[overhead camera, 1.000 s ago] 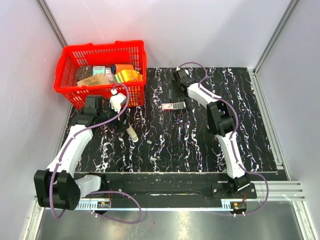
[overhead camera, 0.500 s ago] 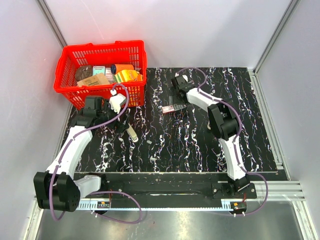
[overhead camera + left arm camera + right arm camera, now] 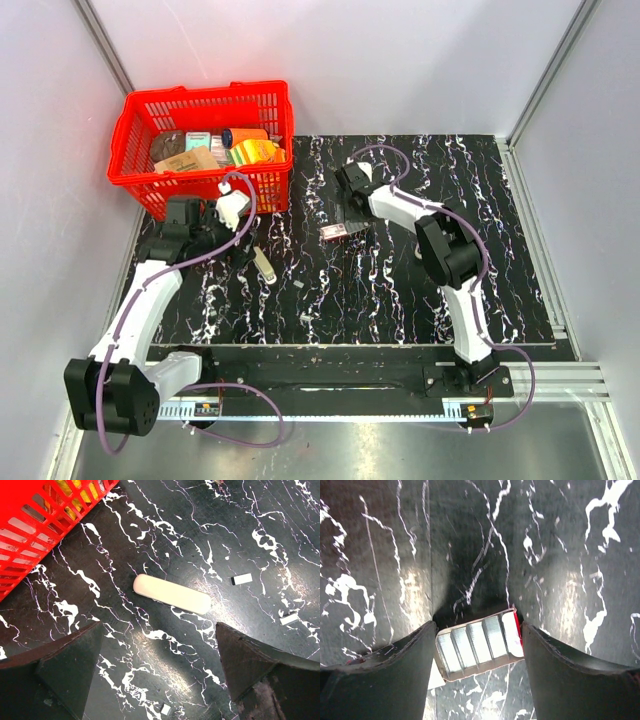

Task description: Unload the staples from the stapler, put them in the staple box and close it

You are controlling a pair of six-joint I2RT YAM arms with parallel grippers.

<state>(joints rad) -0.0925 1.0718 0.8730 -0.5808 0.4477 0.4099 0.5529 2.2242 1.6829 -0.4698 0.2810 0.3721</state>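
Observation:
A small open staple box with several silver strips lies on the black marbled table, also seen as a red and white box from above. My right gripper straddles it, one finger against each end. A white oblong stapler lies flat on the table, shown from above as a white stapler. My left gripper hangs wide open above and just short of it, holding nothing. Small white staple pieces lie scattered nearby.
A red basket full of packets stands at the back left, its wall close to my left gripper. My right gripper is near the table's middle back. Grey walls enclose three sides.
My right gripper has drawn back toward the near left, closing round the staple box, which shifted with it. The left arm has barely moved.

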